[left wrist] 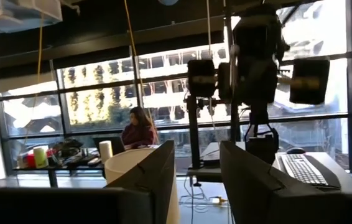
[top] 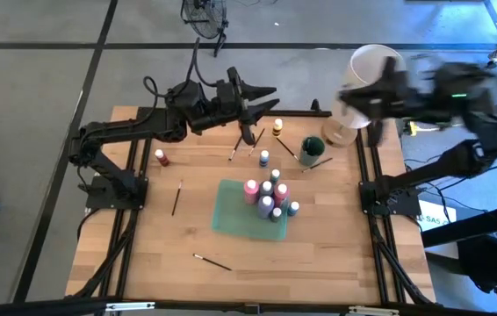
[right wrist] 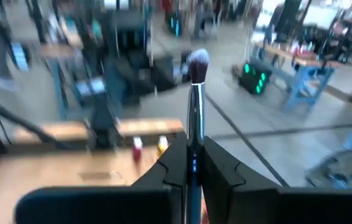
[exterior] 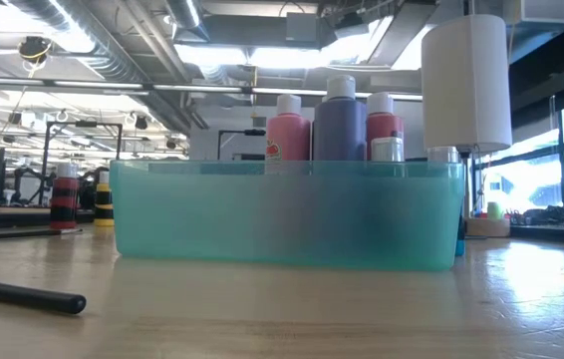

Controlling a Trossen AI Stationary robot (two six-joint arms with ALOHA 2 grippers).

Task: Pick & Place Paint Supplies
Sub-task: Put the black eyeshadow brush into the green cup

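Left gripper (top: 262, 96): raised over the far edge of the worktop (top: 178, 254), pointing across toward the right arm; in the left wrist view its fingers (left wrist: 157, 180) stand apart with nothing between them.
Right gripper (right wrist: 191, 155): lifted above the far right corner of the worktop, blurred in the high view; its fingers (right wrist: 173, 158) pinch the handle of a brush (right wrist: 196, 93), whose pale bristle head points away from the wrist.
White cylinder (top: 367, 70): beside the right gripper, high at the far right; in the low view it shows above the tray's right end.
Tray (top: 231, 215): green, mid-worktop; it holds a cluster of bottles (top: 266, 197), pink, purple and blue-grey among them.
Blue bottle (top: 264, 159): upright, just beyond the tray.
Yellow bottle (top: 277, 126): upright near the far edge.
Red bottle (top: 161, 157): upright at the left, well apart from the tray.
Green cup (top: 311, 150): right of the blue bottle, with brushes lying beside it.
Loose brushes: one (top: 176, 198) left of the tray, one (top: 212, 261) near the front edge, others near the far edge under the left gripper.
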